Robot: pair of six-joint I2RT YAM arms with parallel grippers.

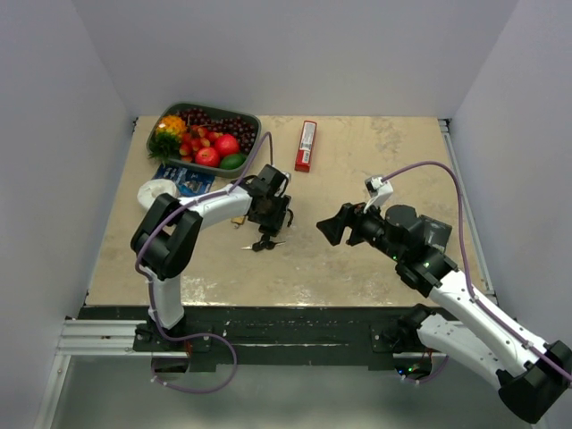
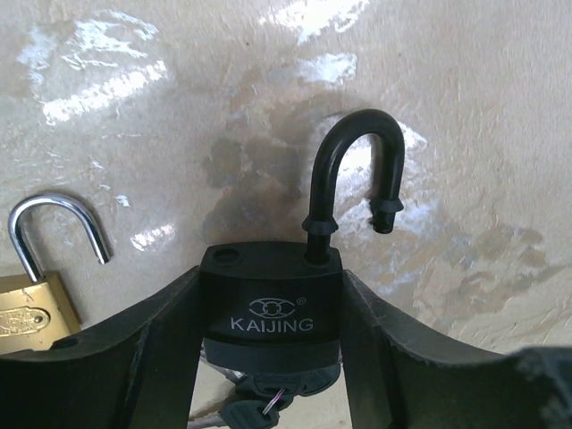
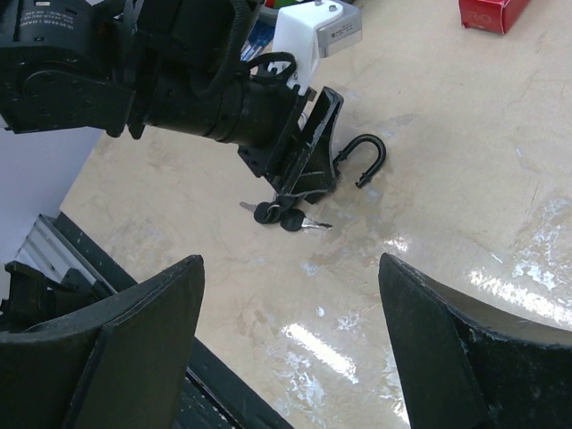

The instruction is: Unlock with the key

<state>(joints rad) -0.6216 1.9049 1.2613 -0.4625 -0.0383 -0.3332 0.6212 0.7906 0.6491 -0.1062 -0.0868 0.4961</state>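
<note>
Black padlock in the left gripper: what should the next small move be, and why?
Probably ease the left gripper open and let the black padlock rest on the table. Its shackle stands sprung, one end free of the body, so unlocking looks done. The key sits beneath the lock, and the right gripper is open and apart, holding nothing.

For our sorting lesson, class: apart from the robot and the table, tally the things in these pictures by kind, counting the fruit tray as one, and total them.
Padlocks: 2, black padlock and brass padlock
Key bunch: 1
Red box: 1
Fruit tray: 1
Blue packet: 1
White round object: 1
Total: 7
</note>
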